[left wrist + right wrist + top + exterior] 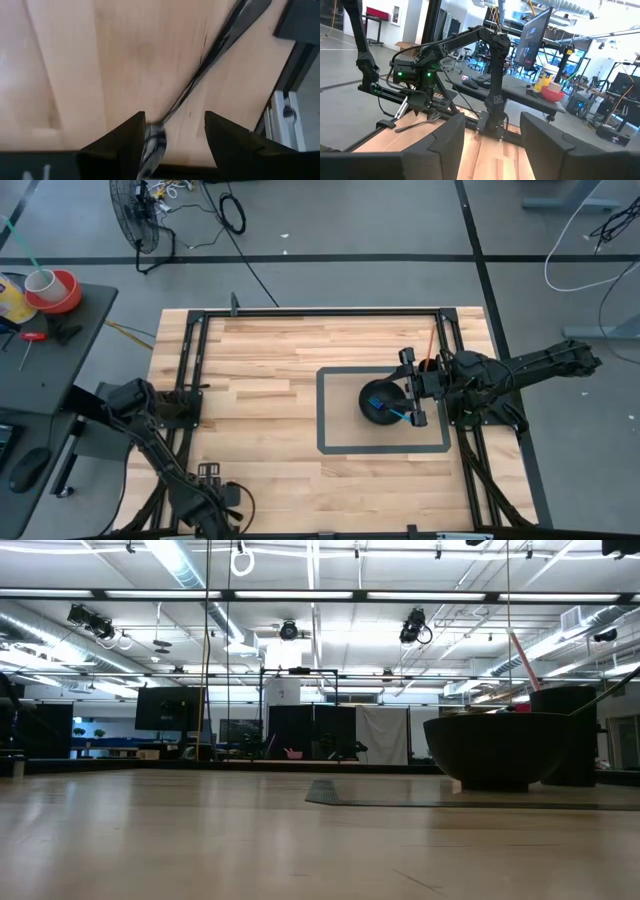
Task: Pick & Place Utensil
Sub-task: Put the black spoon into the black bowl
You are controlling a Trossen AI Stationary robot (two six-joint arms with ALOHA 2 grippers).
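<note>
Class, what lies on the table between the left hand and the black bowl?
High view: only bare tabletop and one grey tape line separate left hand and bowl.

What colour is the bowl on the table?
The bowl is black, seen best from the high view, sitting inside the dark taped rectangle.

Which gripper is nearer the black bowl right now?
Right. The right gripper is held high above the black bowl; the left gripper is far across the table, near its front edge.
</note>
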